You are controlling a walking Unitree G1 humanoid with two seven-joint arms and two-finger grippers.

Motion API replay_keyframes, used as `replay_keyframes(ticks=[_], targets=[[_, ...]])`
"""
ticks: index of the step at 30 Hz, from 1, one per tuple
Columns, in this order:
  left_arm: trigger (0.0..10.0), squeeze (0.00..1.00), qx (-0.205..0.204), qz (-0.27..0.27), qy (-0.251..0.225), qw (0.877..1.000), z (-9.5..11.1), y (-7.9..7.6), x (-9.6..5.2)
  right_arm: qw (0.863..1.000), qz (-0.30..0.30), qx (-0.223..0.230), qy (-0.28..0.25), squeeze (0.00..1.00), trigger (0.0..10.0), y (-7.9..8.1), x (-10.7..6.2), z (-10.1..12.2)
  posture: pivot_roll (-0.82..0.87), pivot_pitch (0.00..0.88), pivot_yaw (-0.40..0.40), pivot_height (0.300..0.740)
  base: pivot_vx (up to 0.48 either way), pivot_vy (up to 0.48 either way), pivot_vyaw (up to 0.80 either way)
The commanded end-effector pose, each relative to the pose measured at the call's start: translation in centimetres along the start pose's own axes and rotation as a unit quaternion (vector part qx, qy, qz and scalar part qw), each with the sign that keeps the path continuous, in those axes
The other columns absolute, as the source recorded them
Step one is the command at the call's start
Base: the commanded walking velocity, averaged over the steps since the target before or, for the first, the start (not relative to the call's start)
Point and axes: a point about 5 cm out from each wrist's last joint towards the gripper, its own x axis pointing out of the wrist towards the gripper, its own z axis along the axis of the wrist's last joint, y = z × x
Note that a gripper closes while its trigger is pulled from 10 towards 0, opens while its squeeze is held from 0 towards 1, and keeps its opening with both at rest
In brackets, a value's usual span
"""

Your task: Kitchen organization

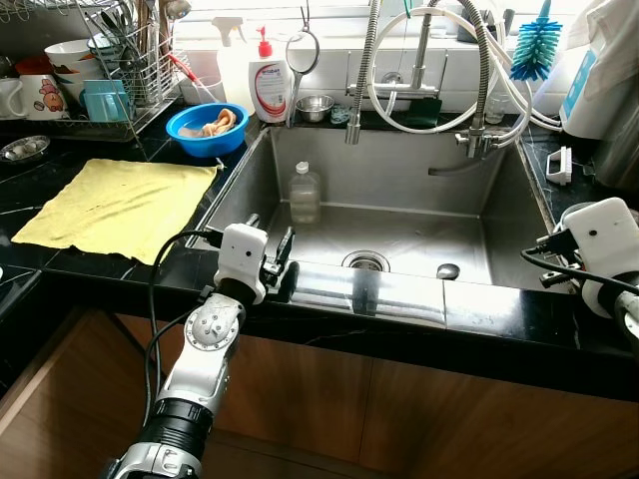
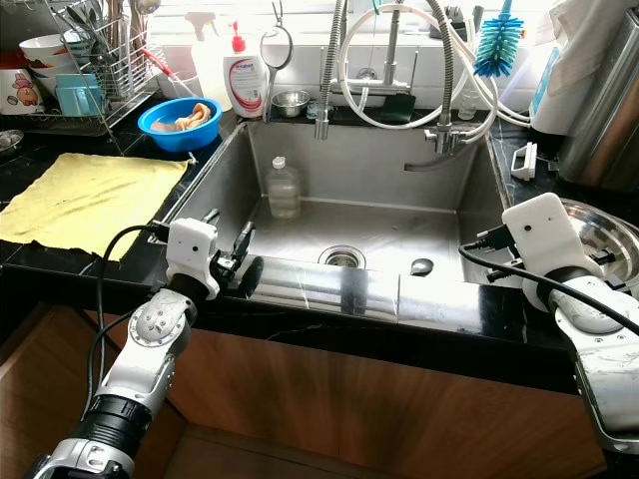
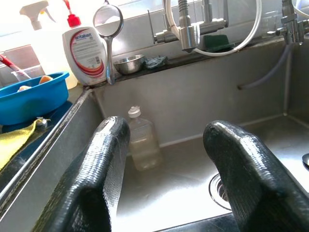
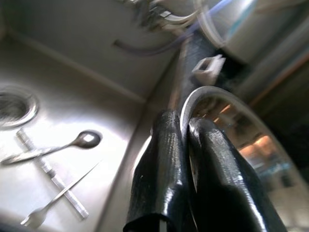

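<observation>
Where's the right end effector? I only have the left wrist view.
Observer: The right end effector is over the counter right of the sink, shut on the rim of a steel dish.
Operator: Anything in the basin besides the bottle?
Observer: A spoon and a fork lie on the sink floor near the drain.
Operator: Where's my arm relative to the sink?
Observer: The left end effector is at the sink's front-left corner, pointing in over the rim.
</observation>
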Motion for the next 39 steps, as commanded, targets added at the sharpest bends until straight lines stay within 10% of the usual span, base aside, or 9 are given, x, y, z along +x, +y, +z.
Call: replay_keyframes(ticks=[1,16,17,18,26,39], targets=[[10.0,0.00,0.012,-0.004,-0.002,1.000,0.2,0.2,0.1,0.999,-0.048,0.011,0.000,0.00,0.0,-1.5,0.1,0.1,-0.06,0.000,0.057,0.740,0.000,0.000,0.00],[10.0,0.00,0.010,-0.001,0.000,1.000,0.1,0.2,0.1,0.991,-0.118,0.012,-0.053,0.00,0.0,-3.4,-0.3,3.4,-0.06,0.000,0.052,0.740,0.000,0.000,0.00],[10.0,0.00,0.010,0.000,-0.001,1.000,0.1,0.2,0.1,0.991,-0.113,0.011,-0.074,0.00,2.8,-3.3,-0.4,4.1,-0.06,0.000,0.052,0.740,0.000,0.000,0.00],[10.0,0.00,0.009,0.000,-0.001,1.000,0.1,0.2,0.1,0.990,-0.106,0.013,-0.095,0.00,10.0,-3.2,-0.3,4.8,-0.06,0.000,0.050,0.740,0.000,0.000,0.00],[10.0,0.00,0.007,0.002,-0.003,1.000,0.1,0.1,0.2,0.974,0.045,0.035,-0.220,0.00,10.0,1.6,0.7,8.5,-0.06,0.000,0.045,0.740,0.000,0.000,0.00],[10.0,0.00,0.012,0.009,-0.007,1.000,0.2,0.5,0.2,0.934,0.199,0.177,-0.237,0.00,10.0,6.1,4.6,8.2,-0.04,0.000,0.041,0.740,0.000,0.000,0.00]])
